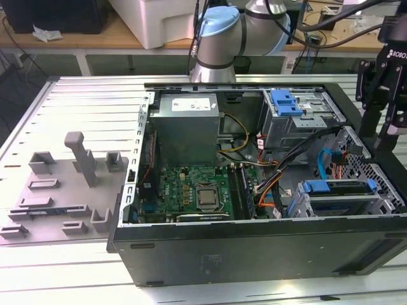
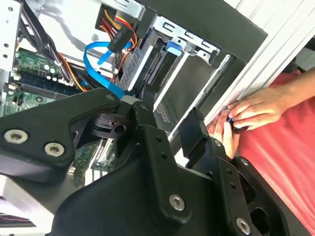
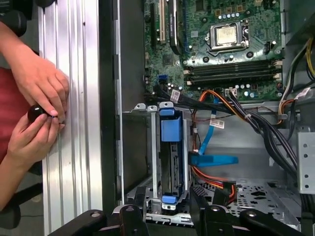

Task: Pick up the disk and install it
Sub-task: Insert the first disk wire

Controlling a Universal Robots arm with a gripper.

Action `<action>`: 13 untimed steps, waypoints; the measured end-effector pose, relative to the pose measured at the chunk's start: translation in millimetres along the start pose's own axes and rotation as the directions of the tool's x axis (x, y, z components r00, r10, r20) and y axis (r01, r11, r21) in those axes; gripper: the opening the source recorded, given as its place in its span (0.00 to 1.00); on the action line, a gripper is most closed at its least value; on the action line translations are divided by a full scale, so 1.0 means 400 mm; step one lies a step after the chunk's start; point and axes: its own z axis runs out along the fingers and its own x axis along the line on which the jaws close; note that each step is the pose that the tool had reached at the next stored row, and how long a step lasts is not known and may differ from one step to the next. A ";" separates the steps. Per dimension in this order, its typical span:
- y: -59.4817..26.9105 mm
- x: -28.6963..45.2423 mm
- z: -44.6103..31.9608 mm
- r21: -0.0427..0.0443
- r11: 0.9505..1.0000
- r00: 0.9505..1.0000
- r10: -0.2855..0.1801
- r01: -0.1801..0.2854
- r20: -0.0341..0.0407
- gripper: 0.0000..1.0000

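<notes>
The disk (image 1: 337,204) stands on edge in the grey drive cage at the front corner of the open computer case, on the exterior view's right, its blue bracket (image 1: 337,186) on top. My black gripper (image 1: 380,143) hangs a little above and beyond that cage, open and empty. In the first wrist view the disk (image 3: 172,162) sits in its slot in line with the gap of my gripper (image 3: 170,209), one finger to each side. In the second wrist view the disk's blue bracket tab (image 2: 173,47) lies beyond my spread gripper (image 2: 172,132).
A second drive cage with a blue latch (image 1: 286,101) stands behind, with blue and orange cables (image 3: 211,160) between the cages. The motherboard (image 1: 191,190) and power supply (image 1: 187,124) lie further in. A person's hands (image 3: 39,98) rest at the table edge beside the case. A grey fixture plate (image 1: 63,190) lies on the exterior view's left.
</notes>
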 end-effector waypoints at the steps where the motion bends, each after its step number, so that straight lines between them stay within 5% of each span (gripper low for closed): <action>1: -0.002 -0.001 0.000 -0.003 1.000 1.000 0.008 -0.008 0.000 0.47; 10: -0.013 -0.008 0.004 -0.038 0.992 0.993 0.118 -0.118 0.001 0.47; 13: -0.031 -0.018 0.005 -0.048 0.988 0.989 0.147 -0.147 0.000 0.47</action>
